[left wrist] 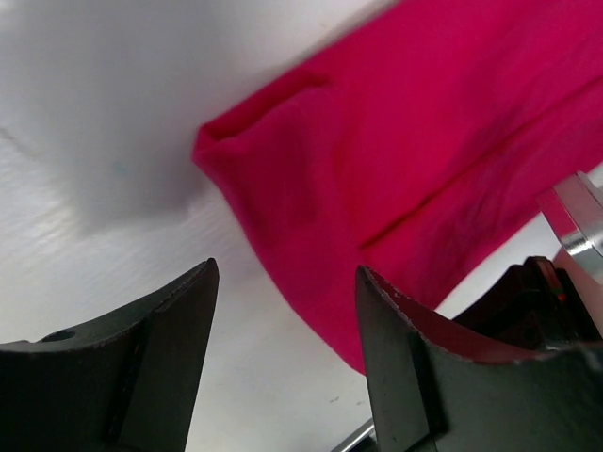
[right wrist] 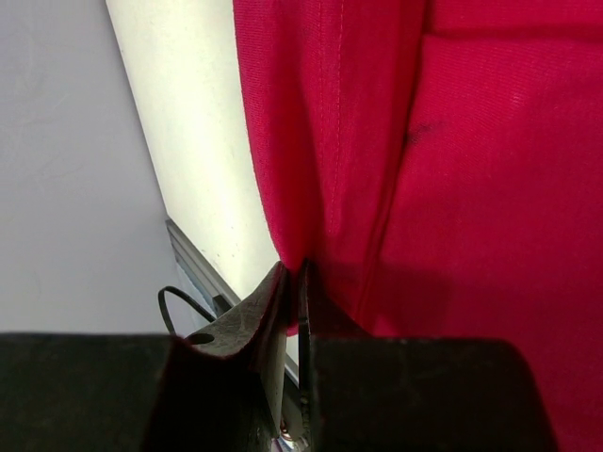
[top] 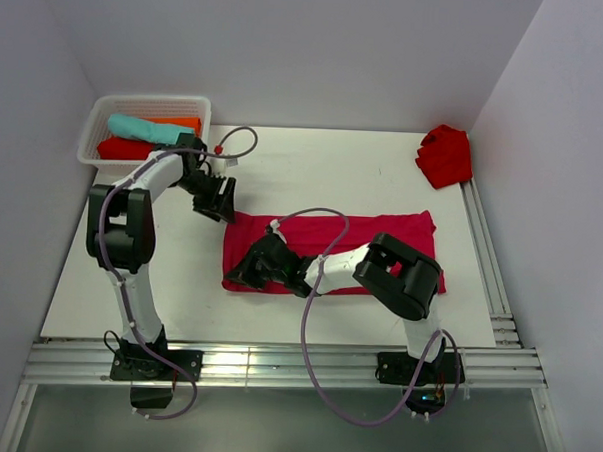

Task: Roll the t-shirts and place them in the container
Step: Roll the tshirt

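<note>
crimson t-shirt (top: 392,225) flat centre, scarlet tee (top: 445,155) bunched far right, basket (top: 94,129) far left

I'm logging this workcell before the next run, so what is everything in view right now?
crimson t-shirt: 1, raspberry-crimson, folded into a long strip at mid-table
scarlet t-shirt: 1, scarlet, crumpled at the far right corner
basket: 1, white, far left corner
teal t-shirt: 1, teal, in the basket
orange t-shirt: 1, orange, in the basket
red t-shirt: 1, red, in the basket, near side
table: 1, white, under everything
left pincer: 1, black, open and holding nothing, by the strip's far left corner
right pincer: 1, black, shut on the strip's near left corner
</note>
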Motion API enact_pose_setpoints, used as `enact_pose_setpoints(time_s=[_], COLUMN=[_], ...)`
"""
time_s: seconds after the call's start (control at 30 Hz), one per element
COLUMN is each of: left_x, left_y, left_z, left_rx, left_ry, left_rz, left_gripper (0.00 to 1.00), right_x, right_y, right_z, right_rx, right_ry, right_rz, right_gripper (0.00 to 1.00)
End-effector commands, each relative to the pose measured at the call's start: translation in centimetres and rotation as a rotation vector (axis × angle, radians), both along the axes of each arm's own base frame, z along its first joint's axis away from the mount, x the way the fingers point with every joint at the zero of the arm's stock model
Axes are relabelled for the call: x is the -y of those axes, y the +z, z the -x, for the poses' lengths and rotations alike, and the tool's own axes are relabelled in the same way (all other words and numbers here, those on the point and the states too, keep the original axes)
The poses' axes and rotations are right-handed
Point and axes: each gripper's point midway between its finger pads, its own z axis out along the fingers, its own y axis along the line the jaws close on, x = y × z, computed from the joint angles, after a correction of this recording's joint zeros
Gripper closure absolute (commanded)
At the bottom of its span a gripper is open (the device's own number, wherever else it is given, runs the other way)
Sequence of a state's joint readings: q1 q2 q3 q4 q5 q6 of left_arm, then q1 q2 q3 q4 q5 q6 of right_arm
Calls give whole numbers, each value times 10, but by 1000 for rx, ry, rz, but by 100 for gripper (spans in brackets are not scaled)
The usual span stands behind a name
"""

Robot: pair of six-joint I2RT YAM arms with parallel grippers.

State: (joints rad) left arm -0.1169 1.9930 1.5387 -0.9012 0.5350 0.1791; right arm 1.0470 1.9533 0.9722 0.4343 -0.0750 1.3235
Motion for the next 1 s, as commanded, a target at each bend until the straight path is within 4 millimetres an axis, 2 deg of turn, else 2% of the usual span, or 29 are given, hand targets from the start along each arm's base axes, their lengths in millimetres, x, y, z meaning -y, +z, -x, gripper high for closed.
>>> enact_pose_setpoints(time_s=[0.0, 0.17, 0.3, 0.33, 0.4, 0.43, 0.5, 0.53, 0.63, 0.77, 0.83, 0.93, 0.97], left_x=[19, 24, 25, 24, 24, 22, 21, 18, 18, 24, 26, 33, 37], left_y=[-4, -20, -29, -31, -28, -27, -21, -21, -17, -17, -16, -15, -16], left_z=[6, 9, 12, 10, 8, 7, 2, 0, -4, -5, -5, -4, -2], left_rx=[-20, -63, -76, -68, -54, -43, -12, 0, 27, 46, 55, 59, 54], left_ry=[-36, -22, -18, -11, -6, 1, 11, 19, 30, 26, 35, 34, 26], left_rz=[114, 144, 132, 120, 108, 93, 70, 42, -16, -102, -132, -178, -186], left_gripper=[34, 35, 42, 51, 61, 71, 80, 89, 99, 100, 100, 100, 100], right_x=[-4, 0, 0, 0, 0, 1, 3, 3, 6, 15, 18, 23, 25], right_y=[12, 12, 12, 12, 12, 11, 10, 10, 7, -2, -2, -6, -9], right_z=[-5, -7, -8, -8, -9, -8, -9, -9, -10, -9, -16, -19, -16], right_rx=[14, 17, 22, 24, 23, 24, 22, 25, 27, 19, 41, 49, 50], right_ry=[-4, -15, -17, -18, -23, -23, -30, -31, -44, -52, -84, -98, -91], right_rz=[-46, -35, -27, -26, -25, -24, -17, -13, 13, 85, 123, 192, 220], right_gripper=[100, 100, 100, 100, 100, 100, 100, 100, 100, 100, 98, 94, 89])
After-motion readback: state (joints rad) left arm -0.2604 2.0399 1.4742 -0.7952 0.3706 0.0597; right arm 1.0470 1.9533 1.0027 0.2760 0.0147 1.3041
